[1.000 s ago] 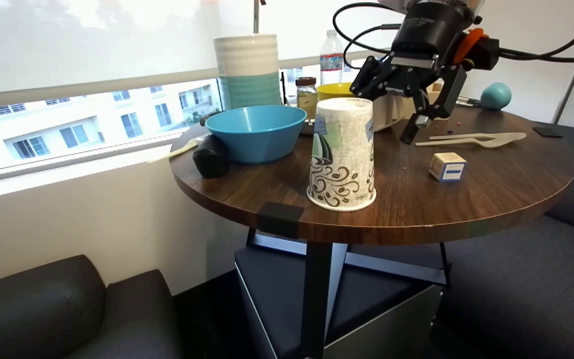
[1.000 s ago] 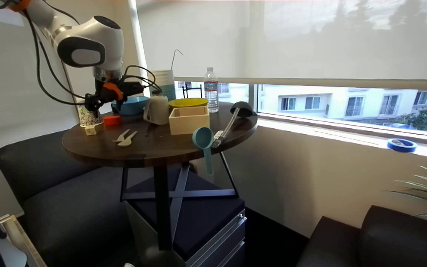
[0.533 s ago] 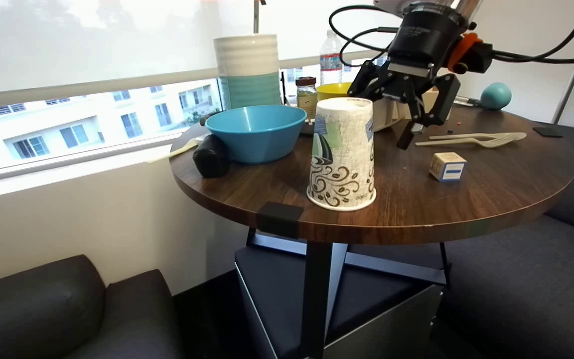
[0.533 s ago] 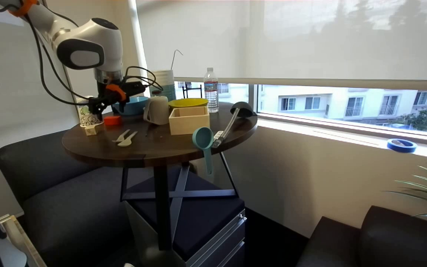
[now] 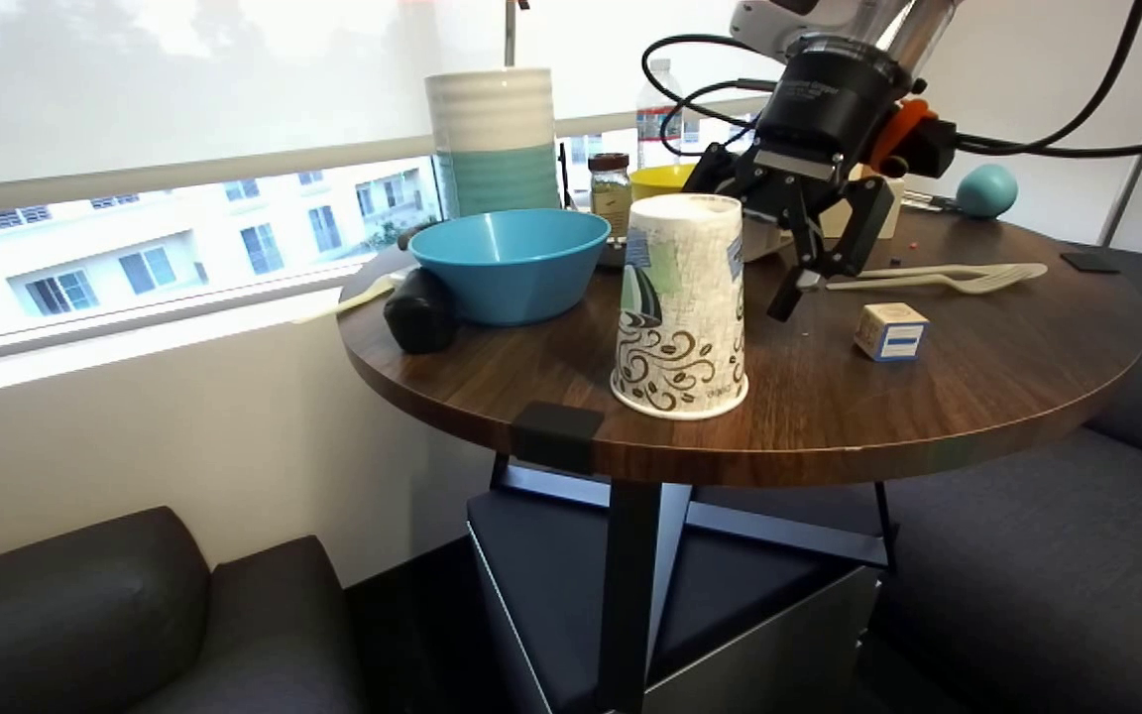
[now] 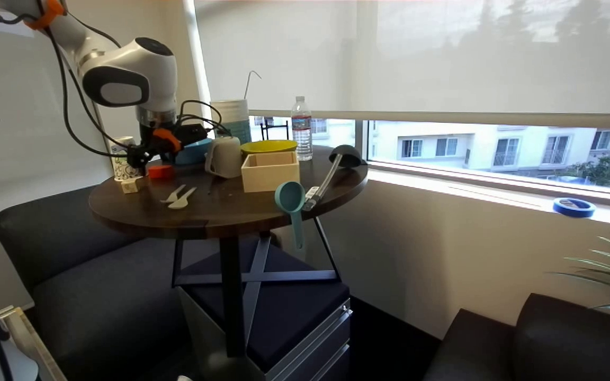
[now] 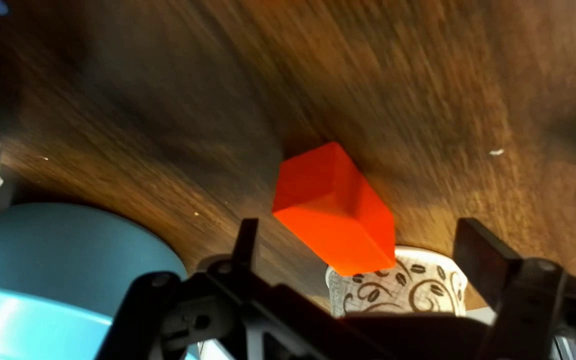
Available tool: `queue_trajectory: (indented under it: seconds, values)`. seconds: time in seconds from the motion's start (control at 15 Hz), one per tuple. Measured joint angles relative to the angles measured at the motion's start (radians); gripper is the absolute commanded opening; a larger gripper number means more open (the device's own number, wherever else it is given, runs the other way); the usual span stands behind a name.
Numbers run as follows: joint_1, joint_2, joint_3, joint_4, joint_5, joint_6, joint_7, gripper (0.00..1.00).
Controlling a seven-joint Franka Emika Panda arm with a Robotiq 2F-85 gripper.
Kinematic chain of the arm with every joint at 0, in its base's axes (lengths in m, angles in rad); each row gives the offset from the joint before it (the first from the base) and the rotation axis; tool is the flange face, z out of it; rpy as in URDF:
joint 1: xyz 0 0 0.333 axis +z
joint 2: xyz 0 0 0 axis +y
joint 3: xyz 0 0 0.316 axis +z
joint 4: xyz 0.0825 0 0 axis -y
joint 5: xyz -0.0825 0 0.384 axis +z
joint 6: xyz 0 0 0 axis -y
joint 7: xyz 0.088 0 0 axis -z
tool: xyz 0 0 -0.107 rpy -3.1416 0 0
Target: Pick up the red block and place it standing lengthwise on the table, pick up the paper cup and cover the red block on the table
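Note:
The red block [image 6: 160, 172] lies on its side on the dark wood table [image 6: 220, 214]. It also shows in the wrist view [image 7: 335, 212], and the cup hides it in an exterior view. The paper cup [image 5: 680, 307] stands upside down, wide rim on the table near its edge; it also shows in an exterior view [image 6: 124, 165] and partly in the wrist view [image 7: 408, 285]. My gripper [image 7: 360, 227] is open and empty. It hangs tilted above the table behind the cup [image 5: 774, 258]. In the wrist view the block shows between and beyond its fingertips, apart from both.
A blue bowl [image 5: 512, 268] and a black object [image 5: 419, 310] stand near the cup. A small cube [image 5: 890, 331] and plastic cutlery [image 5: 938, 280] lie on the other side. A wooden box [image 6: 270, 172], pale pitcher [image 6: 225, 157] and yellow bowl [image 6: 269, 146] stand farther off.
My gripper has moved down towards the table and a little towards the cup's side in an exterior view. It stays open. The block and the cup have not moved.

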Motion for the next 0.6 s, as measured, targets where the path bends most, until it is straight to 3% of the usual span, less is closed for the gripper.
queue_trajectory:
  seconds: [0.07,0.6]
  values:
    - [-0.008,0.007,0.008,0.001,0.005,0.0,-0.007,0.68]
    - [-0.085,0.03,0.072,0.012,0.001,0.034,0.015,0.11]
